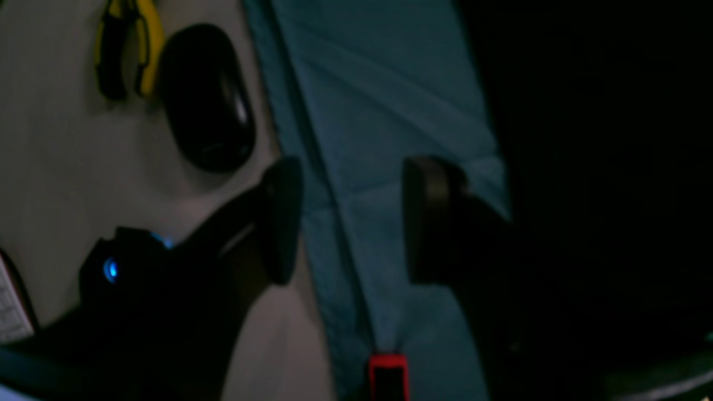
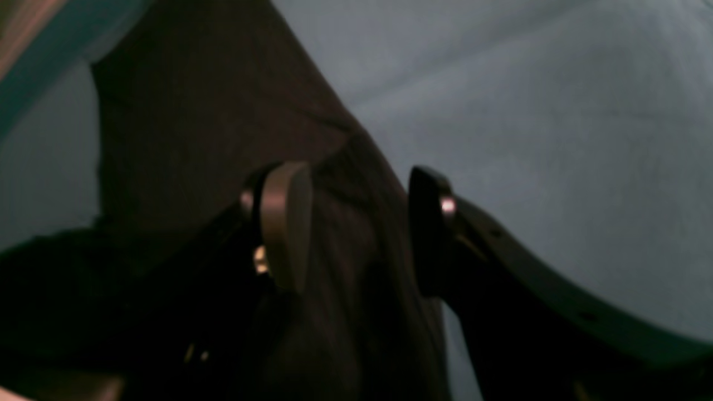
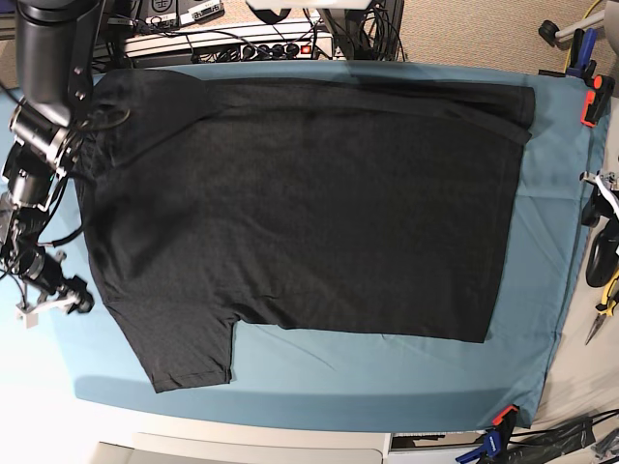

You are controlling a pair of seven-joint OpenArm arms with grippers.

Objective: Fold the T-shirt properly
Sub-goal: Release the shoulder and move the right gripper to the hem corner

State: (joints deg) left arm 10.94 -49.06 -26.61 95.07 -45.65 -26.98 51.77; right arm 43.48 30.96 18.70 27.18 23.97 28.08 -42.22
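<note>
The black T-shirt lies spread flat on the teal table cloth, one sleeve pointing to the front left. My right gripper is at the shirt's left edge. In the right wrist view it stands open, and a raised ridge of the T-shirt runs between its fingers. My left gripper is open over the edge of the teal cloth, with nothing between its fingers. Black fabric fills the right of that view. The left gripper shows only in part at the right edge of the base view.
A black computer mouse and yellow-handled pliers lie on the bare table beside the cloth. Red clamps hold the cloth's edge. A power strip and cables sit behind the table.
</note>
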